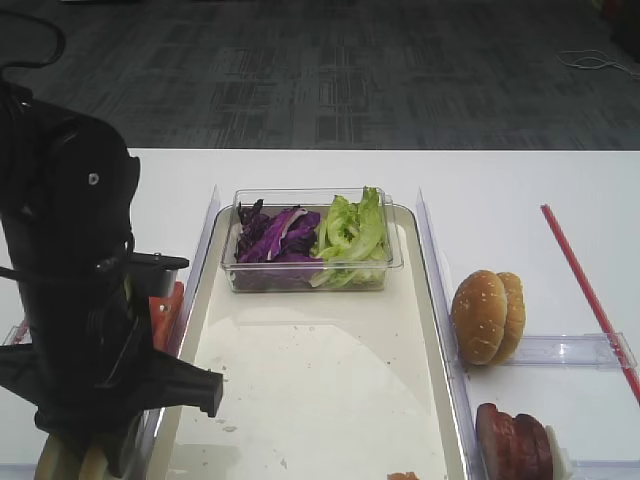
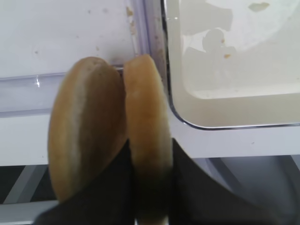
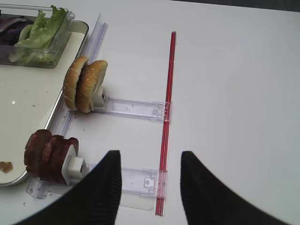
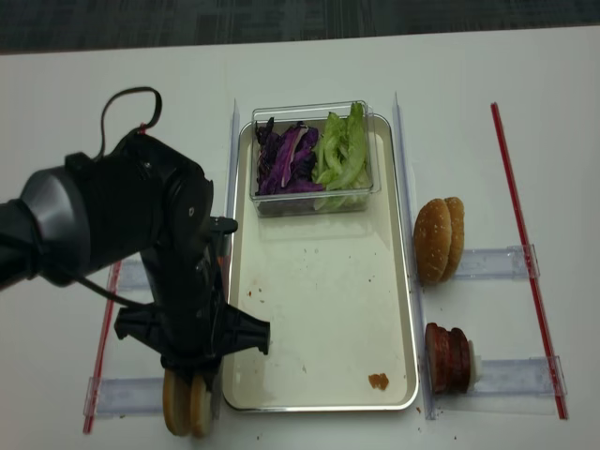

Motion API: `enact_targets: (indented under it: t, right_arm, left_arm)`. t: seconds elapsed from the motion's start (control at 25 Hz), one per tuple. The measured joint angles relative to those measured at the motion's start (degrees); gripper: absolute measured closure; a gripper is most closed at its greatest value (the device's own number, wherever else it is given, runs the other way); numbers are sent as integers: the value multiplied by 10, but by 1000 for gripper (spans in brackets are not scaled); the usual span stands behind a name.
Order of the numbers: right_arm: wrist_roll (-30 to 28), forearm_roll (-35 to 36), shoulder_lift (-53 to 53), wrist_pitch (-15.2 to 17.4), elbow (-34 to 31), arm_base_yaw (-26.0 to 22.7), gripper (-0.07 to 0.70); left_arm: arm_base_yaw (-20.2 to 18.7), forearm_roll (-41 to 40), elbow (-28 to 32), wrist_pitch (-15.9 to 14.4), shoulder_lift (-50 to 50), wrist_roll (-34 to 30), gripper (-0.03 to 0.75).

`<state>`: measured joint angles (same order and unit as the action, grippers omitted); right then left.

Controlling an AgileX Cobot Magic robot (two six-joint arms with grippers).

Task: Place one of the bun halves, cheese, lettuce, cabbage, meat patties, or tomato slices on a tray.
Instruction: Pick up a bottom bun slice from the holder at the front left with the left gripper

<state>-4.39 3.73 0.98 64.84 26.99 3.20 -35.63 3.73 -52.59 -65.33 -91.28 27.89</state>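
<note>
**A:** Though standing on edge just left of the tray (image 4: 319, 300), already gripped: left tool (image 2: 150, 159) pinching the bun half (image 2: 145, 117) nearer the tray, one finger wedged against its twin (image 2: 84, 126).

**B:** Why upright?

**A:** Propped that way in the clear rack (image 2: 28, 93), probably to let fingers slip down either face.

**B:** And the right tool (image 3: 150, 178)?

**A:** Half open, holding nothing, held back from the tray and the meat patties (image 3: 49, 154). Kept out of the way, presumably.

**B:** Next?

**A:** Likely lift straight up, cross the rim, lay flat inside.
</note>
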Motion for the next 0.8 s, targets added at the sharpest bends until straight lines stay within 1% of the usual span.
enact_targets:
  t: [0.08,0.32,0.6,0.8]
  right_arm:
    - [0,0,0,0,0,0,305]
    - [0,0,0,0,0,0,305]
    - [-2,0,0,0,0,0,305]
    - [-2,0,0,0,0,0,305]
  left_arm:
    - [0,-2,0,-1,0,0,624]
    - [0,-2,0,-2,0,1,626]
    - [0,-2,-7,-26,6,1,628]
    - [0,-2,-11,-34,35,1,629]
